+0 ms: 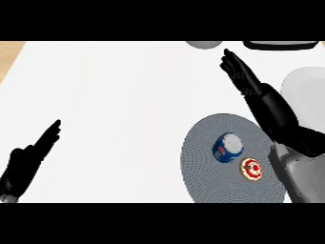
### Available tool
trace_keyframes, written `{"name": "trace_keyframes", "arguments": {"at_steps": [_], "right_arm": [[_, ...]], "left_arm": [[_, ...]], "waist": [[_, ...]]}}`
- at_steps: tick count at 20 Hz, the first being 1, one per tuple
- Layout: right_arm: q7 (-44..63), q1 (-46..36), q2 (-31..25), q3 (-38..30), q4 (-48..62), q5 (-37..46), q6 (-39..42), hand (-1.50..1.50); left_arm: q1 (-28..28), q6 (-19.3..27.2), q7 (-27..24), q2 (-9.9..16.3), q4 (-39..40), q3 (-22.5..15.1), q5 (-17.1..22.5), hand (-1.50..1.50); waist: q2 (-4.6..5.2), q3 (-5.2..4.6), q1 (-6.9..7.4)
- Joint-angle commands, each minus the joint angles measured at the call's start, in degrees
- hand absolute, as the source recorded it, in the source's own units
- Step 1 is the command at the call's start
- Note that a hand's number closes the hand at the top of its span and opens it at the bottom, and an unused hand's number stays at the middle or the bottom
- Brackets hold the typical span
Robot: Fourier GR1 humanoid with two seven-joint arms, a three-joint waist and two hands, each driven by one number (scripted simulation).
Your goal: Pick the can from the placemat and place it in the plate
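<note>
We are finding the can (pixel 227 147) lying on the grey placemat (pixel 201 167), with a small red-and-white object (pixel 251 169) just beside it at five o'clock. We are keeping our right hand (pixel 253 90) extended with straight fingers, holding nothing, above the worktop (pixel 116 105) at ten o'clock from the white plate (pixel 316 93). Our left hand (pixel 27 162) is resting open at eight o'clock, also empty.

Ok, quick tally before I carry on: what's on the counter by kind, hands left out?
Cans: 1, blue can on the placemat
Placemats: 1, grey placemat
Plates: 1, white plate at the right
Red-and-white round items: 1, kind unclear, on the placemat
Cut-off objects at the far edge: 2, grey and dark
Total: 6
</note>
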Motion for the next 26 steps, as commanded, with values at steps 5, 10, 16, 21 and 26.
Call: {"name": "trace_keyframes", "arguments": {"at_steps": [5, 10, 16, 21, 26], "right_arm": [[15.05, -1.69, 14.14, 4.28, 2.98, -3.4, -9.03, -1.5], [13.3, -0.98, -0.05, 17.92, 3.51, 25.3, -10.14, 1.5], [3.45, 15.75, 4.71, 21.84, 3.88, 26.87, -17.47, -1.5], [6.56, 14.54, -0.99, 18.98, -4.45, 34.06, -19.92, -1.5], [22.17, 10.78, -4.67, 16.39, -17.9, 37.02, -11.62, -1.5]], "left_arm": [[-11.38, 6.48, -1.11, -5.02, -2.24, 4.39, -1.78, 0.0], [-12.91, 5.85, -0.1, -6.15, -2.56, 4.54, -0.3, 0.0], [-15.68, 7.7, 1.22, -10.65, -0.54, 3.65, -3.84, 0.0], [-19.45, 7.56, 4.17, -10.54, 0.91, 5.17, -4.46, 0.0], [-18.53, 4.9, -1.04, -12.55, 5.76, 6.25, -4.56, 0.0]], "waist": [[-0.46, -1.49, -0.8], [-0.72, -1.53, -1.64], [-0.5, -1.38, -1.04], [-0.61, -1.39, -1.38], [-0.55, -1.46, -1.21]]}}
